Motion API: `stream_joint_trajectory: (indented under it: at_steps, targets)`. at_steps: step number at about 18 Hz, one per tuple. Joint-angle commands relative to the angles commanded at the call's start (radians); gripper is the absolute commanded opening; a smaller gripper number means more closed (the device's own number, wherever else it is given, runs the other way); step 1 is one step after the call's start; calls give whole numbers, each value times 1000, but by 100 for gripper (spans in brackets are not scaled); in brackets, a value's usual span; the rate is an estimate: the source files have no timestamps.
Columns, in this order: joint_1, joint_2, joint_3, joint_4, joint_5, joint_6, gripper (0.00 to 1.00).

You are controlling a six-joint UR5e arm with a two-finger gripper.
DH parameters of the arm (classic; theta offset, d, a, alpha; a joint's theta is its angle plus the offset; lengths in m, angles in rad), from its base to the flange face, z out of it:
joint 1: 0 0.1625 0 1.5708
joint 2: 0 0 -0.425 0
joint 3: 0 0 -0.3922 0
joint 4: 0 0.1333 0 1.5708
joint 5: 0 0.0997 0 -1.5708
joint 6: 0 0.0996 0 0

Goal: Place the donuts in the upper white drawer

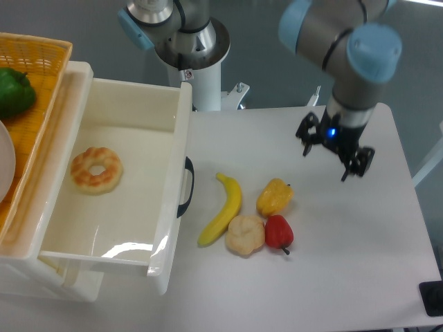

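While the donut (96,169) lies inside the white drawer (173,207), the tool (333,160) hangs spread at three o'clock, empty.

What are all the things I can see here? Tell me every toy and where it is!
donut: one, golden-orange, lying inside the white drawer
white drawer: one, open, left side of the table
orange basket: one, woven, far left behind the drawer
green pepper: one, in the basket
banana: one, yellow, on the table beside the drawer
yellow pepper: one, right of the banana
pale lumpy round toy: one, beige, below the banana tip
red pepper: one, touching the lumpy toy
end effector: one, black, empty, above the table's right side
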Motion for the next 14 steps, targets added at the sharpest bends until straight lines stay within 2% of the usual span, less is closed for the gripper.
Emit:
stream_joint_trajectory:
  at_steps: [6, 10, 14]
  targets:
    - [0, -68, 29, 5, -5, 11, 100]
    - [0, -126, 81, 5, 14, 12, 100]
    - [-2, -177, 126, 6, 97, 54, 100]
